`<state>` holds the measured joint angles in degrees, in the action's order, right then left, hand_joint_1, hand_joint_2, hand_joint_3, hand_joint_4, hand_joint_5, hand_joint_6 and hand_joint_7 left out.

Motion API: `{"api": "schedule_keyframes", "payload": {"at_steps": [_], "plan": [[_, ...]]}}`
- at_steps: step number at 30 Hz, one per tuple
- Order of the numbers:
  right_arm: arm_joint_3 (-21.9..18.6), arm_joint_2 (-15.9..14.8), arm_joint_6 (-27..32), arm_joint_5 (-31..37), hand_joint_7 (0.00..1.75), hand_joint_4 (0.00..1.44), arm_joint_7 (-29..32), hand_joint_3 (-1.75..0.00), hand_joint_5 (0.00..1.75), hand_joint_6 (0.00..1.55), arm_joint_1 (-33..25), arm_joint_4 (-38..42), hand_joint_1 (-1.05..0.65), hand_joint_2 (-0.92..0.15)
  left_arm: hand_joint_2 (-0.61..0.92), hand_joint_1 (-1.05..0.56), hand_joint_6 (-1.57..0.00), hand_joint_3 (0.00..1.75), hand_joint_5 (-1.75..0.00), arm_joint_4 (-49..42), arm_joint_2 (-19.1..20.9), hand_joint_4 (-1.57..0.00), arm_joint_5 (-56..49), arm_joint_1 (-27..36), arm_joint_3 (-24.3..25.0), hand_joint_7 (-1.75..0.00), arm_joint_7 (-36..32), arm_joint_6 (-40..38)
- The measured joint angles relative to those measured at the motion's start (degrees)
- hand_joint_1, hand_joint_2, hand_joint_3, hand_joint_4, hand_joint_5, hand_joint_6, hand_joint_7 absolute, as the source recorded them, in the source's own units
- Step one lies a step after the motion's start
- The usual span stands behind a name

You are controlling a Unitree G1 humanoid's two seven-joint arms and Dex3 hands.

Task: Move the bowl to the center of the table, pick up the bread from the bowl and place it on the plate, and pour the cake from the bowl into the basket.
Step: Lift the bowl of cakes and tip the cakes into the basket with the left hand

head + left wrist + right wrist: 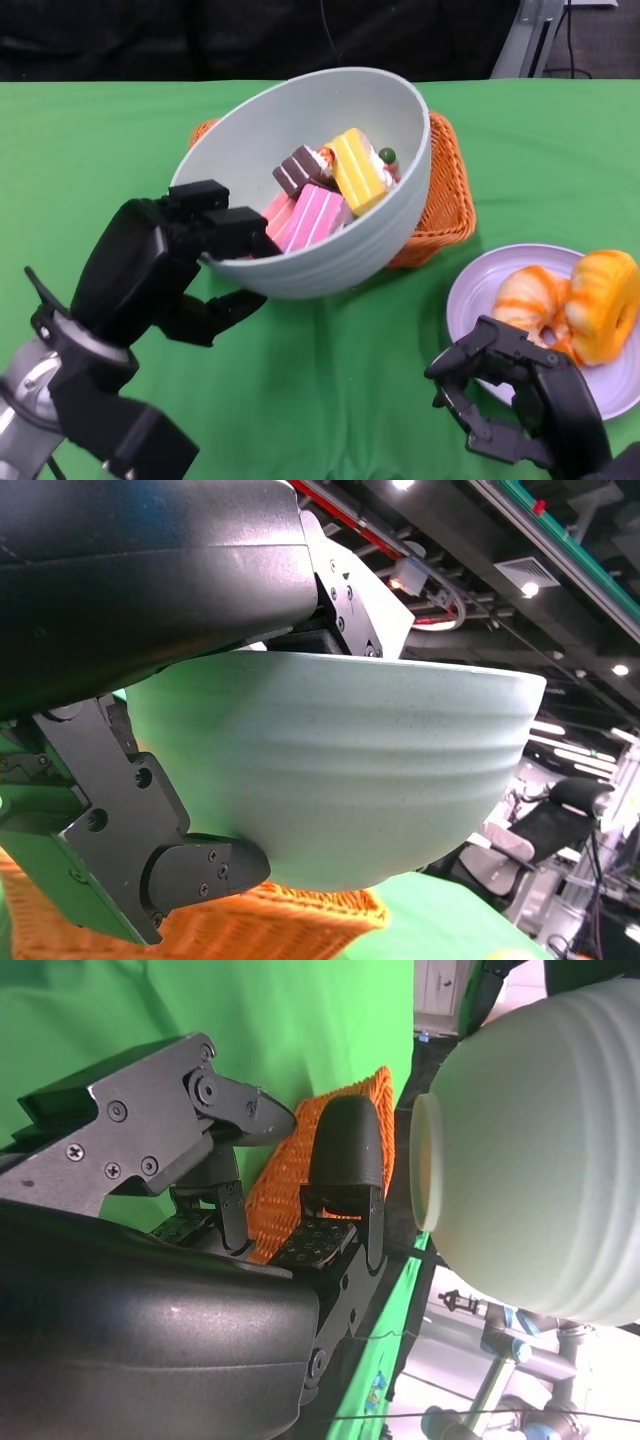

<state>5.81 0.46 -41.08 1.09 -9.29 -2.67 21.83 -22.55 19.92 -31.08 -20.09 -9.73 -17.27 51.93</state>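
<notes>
My left hand (pixel 185 255) grips the near rim of the pale green bowl (pixel 320 180) and holds it lifted and tilted back toward the hand, with the orange basket (pixel 445 195) behind it. Several cake pieces (pixel 325 190), pink, yellow and brown, lie piled against the bowl's near wall. In the left wrist view the bowl (pixel 350 770) hangs just over the basket (pixel 250 930). Bread (pixel 570 305) rests on the lavender plate (pixel 470 290) at the right. My right hand (pixel 510 395) hovers low beside the plate, fingers curled, holding nothing. The right wrist view shows the bowl (pixel 540 1160) and basket (pixel 320 1160) beyond its fingers (pixel 345 1160).
The green tablecloth (pixel 330 380) covers the table. Its far edge (pixel 100 82) runs along the top of the head view, with a dark background behind.
</notes>
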Motion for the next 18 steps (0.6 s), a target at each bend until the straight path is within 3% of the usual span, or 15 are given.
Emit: {"api": "schedule_keyframes", "payload": {"at_steps": [10, 18], "plan": [[0.0, -0.56, -0.72, 0.11, 1.11, 0.76, -0.52, -0.72, 1.43, 0.74, 1.41, 2.44, -0.1, -0.66, 0.71, -0.03, -0.84, 0.71, -1.58, -0.07, -3.54, -0.67, 4.49, -2.07, 0.09, -1.06, 5.08, -1.88], [0.03, -0.75, -2.73, 0.2, 1.11, 0.76, -1.64, -0.65, 1.43, 0.72, 2.93, 5.92, -0.09, -0.69, 0.71, -0.04, -0.84, 0.71, -1.56, -0.41, -6.06, -0.67, 4.4, -4.11, 0.08, -1.01, 6.11, -2.81]]}}
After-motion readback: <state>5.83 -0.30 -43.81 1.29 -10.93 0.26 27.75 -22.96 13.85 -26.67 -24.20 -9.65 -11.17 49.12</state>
